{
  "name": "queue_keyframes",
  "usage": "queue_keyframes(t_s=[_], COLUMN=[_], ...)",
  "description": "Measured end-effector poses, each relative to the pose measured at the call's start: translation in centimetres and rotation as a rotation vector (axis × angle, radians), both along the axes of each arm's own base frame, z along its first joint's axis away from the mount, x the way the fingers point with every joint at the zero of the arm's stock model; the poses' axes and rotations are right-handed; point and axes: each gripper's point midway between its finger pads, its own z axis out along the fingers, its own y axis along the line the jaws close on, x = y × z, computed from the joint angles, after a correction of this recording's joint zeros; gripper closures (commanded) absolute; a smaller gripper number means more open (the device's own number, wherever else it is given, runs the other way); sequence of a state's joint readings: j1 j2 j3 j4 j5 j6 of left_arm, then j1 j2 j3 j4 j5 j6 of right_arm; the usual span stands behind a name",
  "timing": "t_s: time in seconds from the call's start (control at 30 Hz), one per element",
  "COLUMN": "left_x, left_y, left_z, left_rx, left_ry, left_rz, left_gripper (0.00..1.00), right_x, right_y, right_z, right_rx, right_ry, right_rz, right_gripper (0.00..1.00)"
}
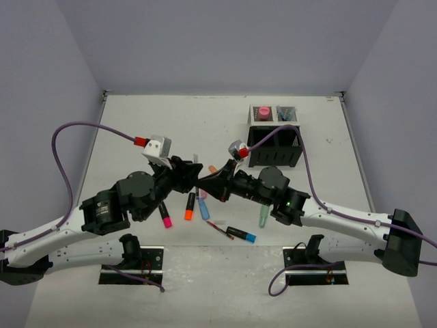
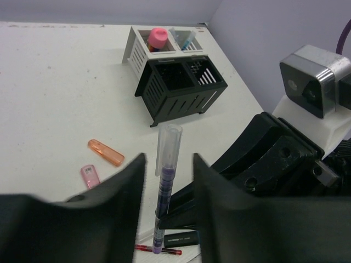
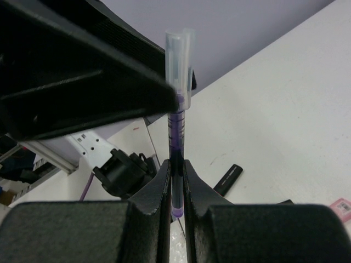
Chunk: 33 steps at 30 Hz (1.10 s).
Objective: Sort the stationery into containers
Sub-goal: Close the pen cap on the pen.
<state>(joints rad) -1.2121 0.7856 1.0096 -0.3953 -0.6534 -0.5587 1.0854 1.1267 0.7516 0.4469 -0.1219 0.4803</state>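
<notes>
Right end effector [image 3: 176,165] pinches a purple pen [image 3: 176,126] mid-frame; left end effector [image 2: 168,163] is spread around it.

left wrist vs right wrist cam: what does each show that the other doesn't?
Only left wrist: the black mesh organizer with a pink glue stick in one pale compartment, an orange highlighter and a red pen on the table, and the left end effector open, one finger on either side of the purple pen.
Only right wrist: the right end effector up close, shut on that pen's lower barrel.
Both: the purple pen, clear cap up, held upright.
</notes>
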Motion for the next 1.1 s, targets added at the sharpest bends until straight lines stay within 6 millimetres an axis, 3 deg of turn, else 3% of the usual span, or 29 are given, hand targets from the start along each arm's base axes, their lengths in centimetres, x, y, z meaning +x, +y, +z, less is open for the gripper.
queue_keyframes(t_s=[0.17,0.43,0.63,0.9,1.0,1.1], left_x=[-0.1,-0.3,-0.9,-1.1,-1.1,-1.1], left_y=[0.3,0.9,0.9,-0.1,-0.2,-0.1], left_z=[-0.3,0.3,1.3,0.1,0.2,0.4], left_rx=[0.014,0.008,-0.028,-0.005,-0.01,-0.008], left_ry=[0.007,0.0,-0.031,-0.029,-0.034,-0.042], left_rz=[0.0,0.001,-0.044,-0.085,-0.087,-0.086], left_gripper=[0.34,0.4,0.62,0.64,0.77,0.97], right_x=[0.3,0.4,-0.1,-0.3,-0.3,-0.4], right_y=[0.3,0.7,0.9,0.9,1.0,1.0], right_z=[2.1,2.5,2.5,3.2,3.3,3.7], right_rx=[0.028,0.02,0.018,0.026,0.025,0.029], right_ry=[-0.045,-0.079,-0.092,-0.103,-0.106,-0.112], right_rz=[-0.002,0.01,0.04,0.049,0.052,0.058], right_gripper=[1.0,1.0,1.0,1.0,1.0,1.0])
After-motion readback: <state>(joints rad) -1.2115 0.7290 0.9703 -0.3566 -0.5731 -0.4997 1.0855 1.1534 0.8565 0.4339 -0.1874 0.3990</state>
